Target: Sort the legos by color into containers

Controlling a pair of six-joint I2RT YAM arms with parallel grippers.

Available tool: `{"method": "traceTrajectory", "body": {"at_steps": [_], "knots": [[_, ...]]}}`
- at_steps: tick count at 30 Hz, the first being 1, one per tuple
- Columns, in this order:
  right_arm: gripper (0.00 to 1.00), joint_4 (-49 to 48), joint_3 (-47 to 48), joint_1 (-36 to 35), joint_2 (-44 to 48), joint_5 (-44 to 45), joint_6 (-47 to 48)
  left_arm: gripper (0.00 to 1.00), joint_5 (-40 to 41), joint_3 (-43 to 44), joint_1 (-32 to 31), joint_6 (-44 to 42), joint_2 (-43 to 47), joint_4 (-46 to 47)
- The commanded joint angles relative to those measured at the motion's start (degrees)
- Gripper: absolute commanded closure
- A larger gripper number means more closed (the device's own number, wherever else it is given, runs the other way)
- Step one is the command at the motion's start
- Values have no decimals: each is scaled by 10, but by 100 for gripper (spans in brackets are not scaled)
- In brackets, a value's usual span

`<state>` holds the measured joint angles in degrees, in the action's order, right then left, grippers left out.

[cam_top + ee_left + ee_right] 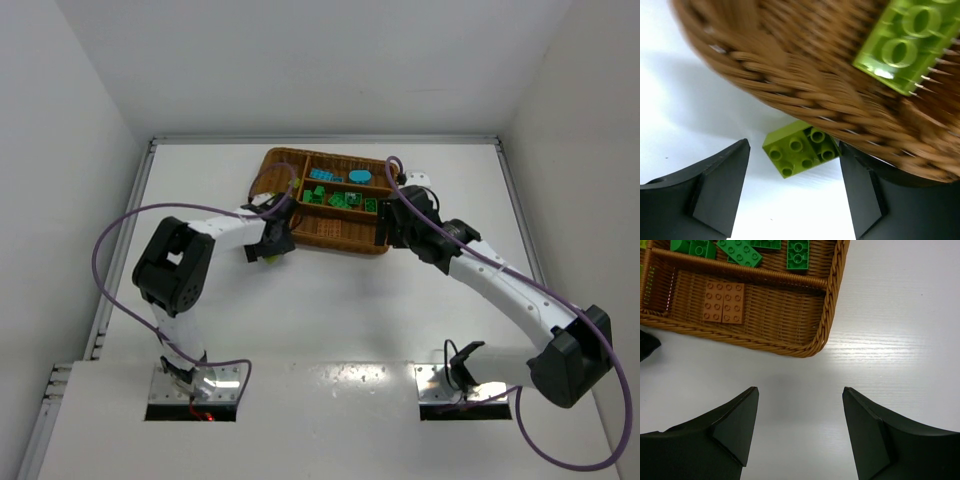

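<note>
One yellow-green lego [801, 152] lies within the parted left end effector [794, 150].

White table [330, 310], glossy, reflecting light; plain white walls [60, 120] on three sides.

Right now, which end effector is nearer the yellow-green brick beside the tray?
Left. The left end effector brackets the brick against the tray wall; the right end effector hovers off the tray's other near corner.
</note>
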<state>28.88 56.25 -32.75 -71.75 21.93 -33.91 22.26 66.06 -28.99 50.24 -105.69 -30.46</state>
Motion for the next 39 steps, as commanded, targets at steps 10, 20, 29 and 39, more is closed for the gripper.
{"method": "traceTrajectory", "body": {"at_steps": [10,20,29,39], "knots": [[31,-13,-6,-2,4,-8,-7,35,-15,-66,40,10,82,57],[31,-13,-1,-2,-1,-13,-7,24,-46,-66,68,15,59,63],[31,-13,-6,-2,-1,-13,-7,38,-56,-76,80,5,54,63],[31,-18,-6,-2,5,-13,-7,49,-33,-88,80,-8,127,22]]}}
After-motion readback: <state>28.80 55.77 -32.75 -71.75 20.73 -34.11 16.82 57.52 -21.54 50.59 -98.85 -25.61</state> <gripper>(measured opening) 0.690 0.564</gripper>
